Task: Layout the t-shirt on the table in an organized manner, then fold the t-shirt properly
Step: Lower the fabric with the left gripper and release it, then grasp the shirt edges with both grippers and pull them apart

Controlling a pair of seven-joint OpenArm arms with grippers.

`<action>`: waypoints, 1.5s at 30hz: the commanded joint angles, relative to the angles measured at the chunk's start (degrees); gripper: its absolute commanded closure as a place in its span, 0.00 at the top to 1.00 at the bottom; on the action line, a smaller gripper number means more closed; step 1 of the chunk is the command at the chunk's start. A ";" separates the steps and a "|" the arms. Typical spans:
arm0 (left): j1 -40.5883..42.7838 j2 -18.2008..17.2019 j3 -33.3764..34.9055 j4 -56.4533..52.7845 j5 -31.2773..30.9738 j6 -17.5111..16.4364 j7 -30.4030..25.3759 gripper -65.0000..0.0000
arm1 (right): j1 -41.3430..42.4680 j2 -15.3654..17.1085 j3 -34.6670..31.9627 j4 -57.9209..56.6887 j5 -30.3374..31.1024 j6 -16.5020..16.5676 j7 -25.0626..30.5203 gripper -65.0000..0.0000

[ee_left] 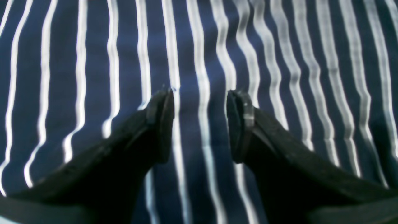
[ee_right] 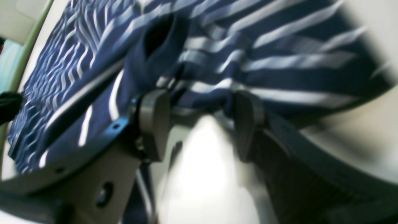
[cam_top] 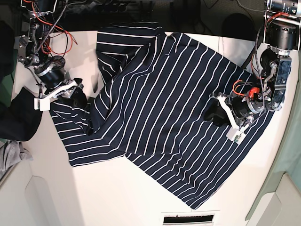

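Navy cloth with thin white stripes fills the left wrist view: the t-shirt (ee_left: 279,46) lies flat under the left gripper (ee_left: 200,124), whose dark jaws stand wide apart with nothing between them. The stripes ripple a little, so the fabric looks soft and light, not stiff.

From the right wrist, blurred, the right gripper (ee_right: 199,124) has its jaws spread too. A bunched sleeve or edge of the shirt sits just beyond the fingertips (ee_right: 154,124), and bare white table (ee_right: 357,130) shows between and beside them. I cannot tell whether the cloth touches the pads; nothing looks pinched.

From the base view the t-shirt (cam_top: 164,103) sprawls skewed across the middle of the table (cam_top: 117,197), partly spread, with a sleeve folded over at its upper edge and a rumpled fold along the side nearest the right gripper (cam_top: 75,96). The left gripper (cam_top: 221,113) hovers over the shirt's opposite side, well inside its hem.

By my reckoning the laying-out is not finished. Cloth this limp will sag and drag, so pinching at a hem corner or sleeve seam beats grabbing mid-panel.
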 commanded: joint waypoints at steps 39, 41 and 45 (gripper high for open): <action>-8.28 -1.79 -0.42 -14.03 7.93 12.44 -3.30 0.00 | -3.76 -1.05 2.75 8.85 1.40 0.52 3.50 0.00; -8.28 -1.70 -0.39 -14.95 7.96 13.25 -3.30 0.00 | -5.38 -0.92 4.87 11.06 1.60 0.52 2.93 0.00; -8.31 -1.42 -0.42 -15.06 8.11 13.22 -3.06 0.00 | -7.26 -0.17 7.04 11.82 1.77 0.46 0.81 0.00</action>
